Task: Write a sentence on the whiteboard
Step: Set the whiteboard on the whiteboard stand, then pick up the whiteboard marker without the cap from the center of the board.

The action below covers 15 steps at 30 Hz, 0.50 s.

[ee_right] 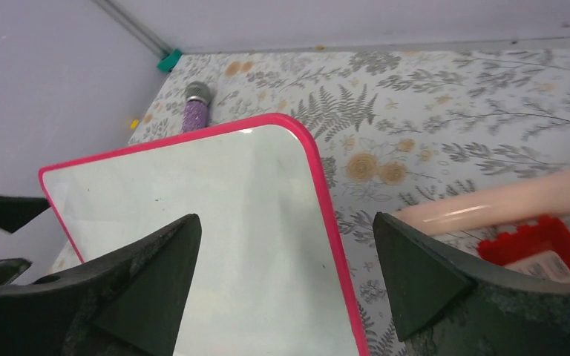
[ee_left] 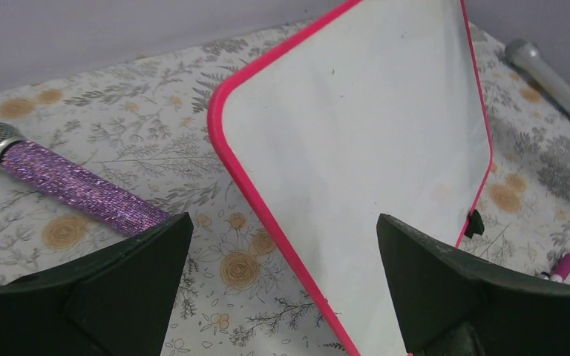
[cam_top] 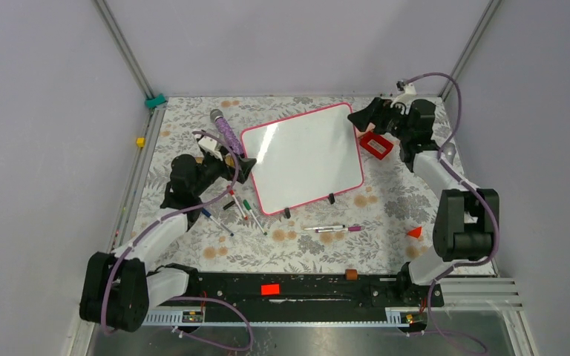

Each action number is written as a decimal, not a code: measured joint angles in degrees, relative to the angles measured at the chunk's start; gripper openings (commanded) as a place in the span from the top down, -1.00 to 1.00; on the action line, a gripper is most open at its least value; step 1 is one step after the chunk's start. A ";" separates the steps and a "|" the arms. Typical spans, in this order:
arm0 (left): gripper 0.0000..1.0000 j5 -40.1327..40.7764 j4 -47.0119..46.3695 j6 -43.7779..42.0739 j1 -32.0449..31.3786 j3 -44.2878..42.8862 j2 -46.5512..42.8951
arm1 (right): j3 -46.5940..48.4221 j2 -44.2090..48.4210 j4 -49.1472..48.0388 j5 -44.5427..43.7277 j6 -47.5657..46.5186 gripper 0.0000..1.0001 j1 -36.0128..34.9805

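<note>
The whiteboard (cam_top: pixel 303 156) lies tilted in the middle of the table, pink-red frame, two small black feet at its near edge. Its face is blank; no sentence shows on it. My left gripper (cam_top: pixel 246 167) is open at the board's left edge, its jaws well above the pink frame (ee_left: pixel 267 208) without holding it. My right gripper (cam_top: pixel 362 117) is open at the board's far right corner, jaws well above the frame (ee_right: pixel 330 222). Several markers (cam_top: pixel 241 208) lie on the table left of the board's near edge, and two markers lie in front of it.
A purple glitter microphone (cam_top: pixel 225 132) lies at the board's far left. A small red frame-shaped block (cam_top: pixel 376 144) sits right of the board, under my right arm. A grey microphone (ee_left: pixel 557 85) and a pale pink tube (ee_right: pixel 490 208) lie nearby. A small red triangle (cam_top: pixel 415 232) lies at the near right.
</note>
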State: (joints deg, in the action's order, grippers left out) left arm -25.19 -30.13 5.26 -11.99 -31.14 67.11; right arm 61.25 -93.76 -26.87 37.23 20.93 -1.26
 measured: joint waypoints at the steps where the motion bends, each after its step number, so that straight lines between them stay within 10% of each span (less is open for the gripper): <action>1: -0.98 1.25 0.24 0.87 -0.02 0.68 -1.97 | -0.46 1.64 0.96 -1.90 0.04 -0.86 0.20; 15: -0.98 6.25 6.95 22.40 -0.09 9.62 -27.85 | -17.20 36.39 19.98 -18.64 8.57 -0.71 -0.96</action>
State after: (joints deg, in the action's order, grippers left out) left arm -18.94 -23.18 27.66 -12.08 -21.52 39.27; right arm 44.05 -57.36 -6.90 18.59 29.50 -2.22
